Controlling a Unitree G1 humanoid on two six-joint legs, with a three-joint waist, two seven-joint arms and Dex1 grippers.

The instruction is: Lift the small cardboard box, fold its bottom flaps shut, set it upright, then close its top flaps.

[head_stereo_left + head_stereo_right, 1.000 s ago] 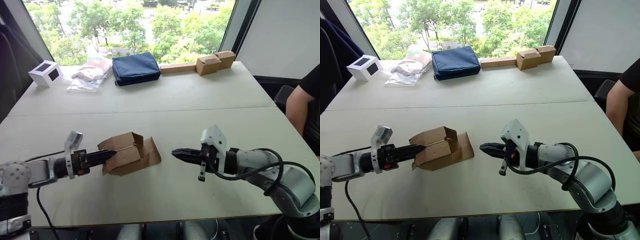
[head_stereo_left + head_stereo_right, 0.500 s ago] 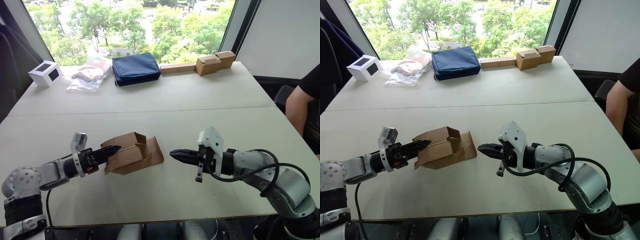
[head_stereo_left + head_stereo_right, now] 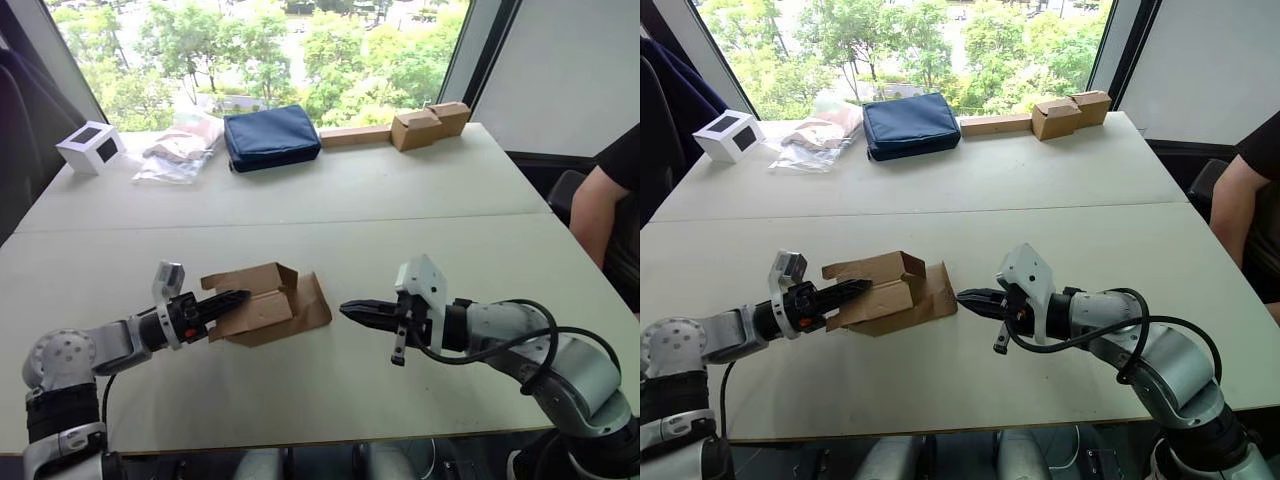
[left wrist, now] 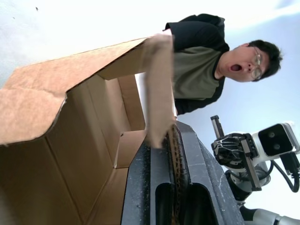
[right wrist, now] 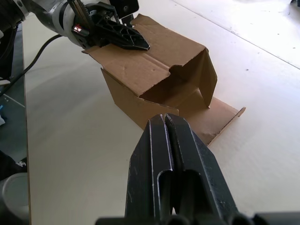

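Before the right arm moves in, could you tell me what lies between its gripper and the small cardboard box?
Nothing: in the right eye view a short stretch of bare table separates the right gripper from the small cardboard box, whose flat flap points toward it.

1. The table [image 3: 400, 190] was pale, with a seam running across its middle.
2. The small cardboard box [image 3: 268, 303] lay on its side at about 7 o'clock of the table's middle, one flap flat on the surface.
3. Along the far edge, from 10 to 1 o'clock, sat a white cube [image 3: 91, 146], a plastic bag [image 3: 180, 150], a navy pouch [image 3: 271, 136] and tan cardboard boxes [image 3: 430, 124].
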